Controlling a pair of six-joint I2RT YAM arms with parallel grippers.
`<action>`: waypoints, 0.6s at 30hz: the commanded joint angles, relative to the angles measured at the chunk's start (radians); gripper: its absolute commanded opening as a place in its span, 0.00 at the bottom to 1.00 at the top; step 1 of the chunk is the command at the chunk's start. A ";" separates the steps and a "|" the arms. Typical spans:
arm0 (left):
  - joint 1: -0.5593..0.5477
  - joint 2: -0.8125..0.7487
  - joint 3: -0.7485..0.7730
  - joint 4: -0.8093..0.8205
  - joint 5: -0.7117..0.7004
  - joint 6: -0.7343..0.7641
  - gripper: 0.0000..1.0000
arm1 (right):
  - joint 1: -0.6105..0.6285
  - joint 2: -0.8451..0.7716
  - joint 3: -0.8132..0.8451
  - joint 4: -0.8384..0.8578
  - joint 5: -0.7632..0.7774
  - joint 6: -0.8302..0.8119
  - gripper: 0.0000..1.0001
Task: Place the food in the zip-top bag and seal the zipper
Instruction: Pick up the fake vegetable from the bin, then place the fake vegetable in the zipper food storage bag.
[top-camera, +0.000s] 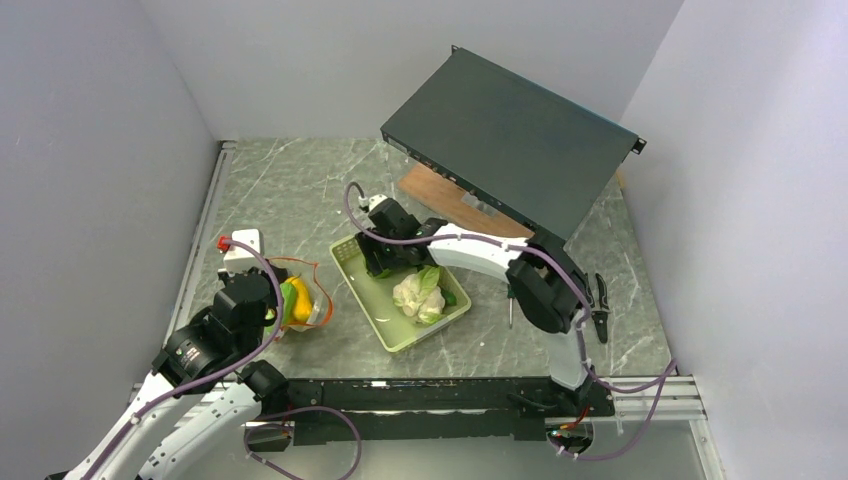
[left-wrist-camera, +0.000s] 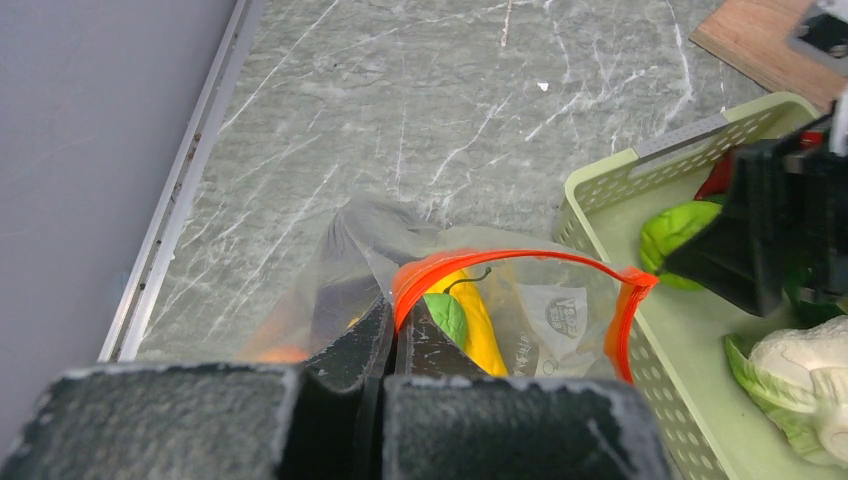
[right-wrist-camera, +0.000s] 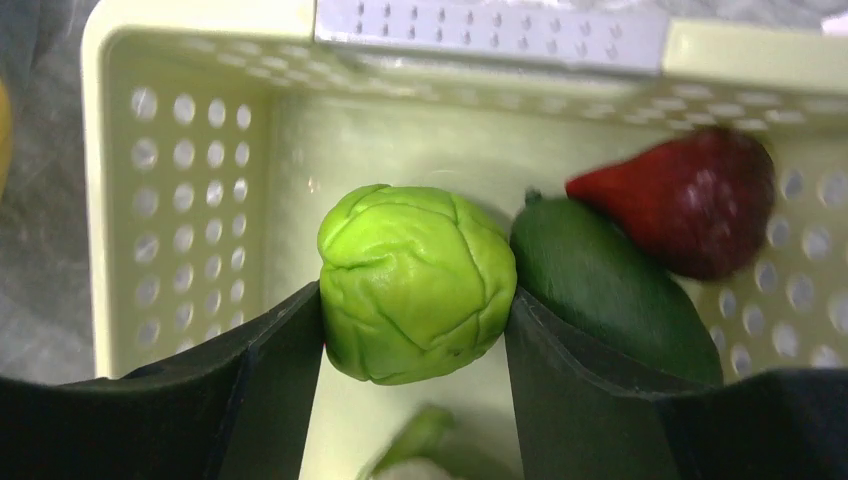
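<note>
The clear zip-top bag (top-camera: 308, 300) lies left of the pale green basket (top-camera: 400, 342). Its red-orange zipper strip (left-wrist-camera: 520, 258) gapes open. My left gripper (left-wrist-camera: 395, 318) is shut on the bag's rim at the strip's near left end. A yellow vegetable and a green one lie inside; an orange glow shows through the plastic. My right gripper (right-wrist-camera: 413, 310) is inside the basket, shut on a light green round leafy vegetable (right-wrist-camera: 415, 280). A dark green cucumber (right-wrist-camera: 610, 290) lies right of it. The cauliflower (top-camera: 420, 296) sits mid-basket. No eggplant shows.
A red toy fruit (right-wrist-camera: 690, 200) lies in the basket's far corner. A black flat case (top-camera: 510, 140) leans over a wooden board (top-camera: 440, 195) at the back. A white box with a red plug (top-camera: 240, 245) is the camera on my left wrist. Black pliers (top-camera: 600, 305) lie at right.
</note>
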 joint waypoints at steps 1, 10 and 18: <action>0.001 -0.007 0.007 0.021 0.000 -0.006 0.00 | 0.009 -0.162 -0.067 0.037 0.031 0.005 0.25; 0.002 -0.012 0.006 0.026 0.006 -0.002 0.00 | 0.053 -0.363 -0.153 0.052 0.021 0.028 0.00; 0.002 -0.003 0.005 0.029 0.010 0.003 0.00 | 0.159 -0.453 -0.156 0.126 -0.079 0.074 0.00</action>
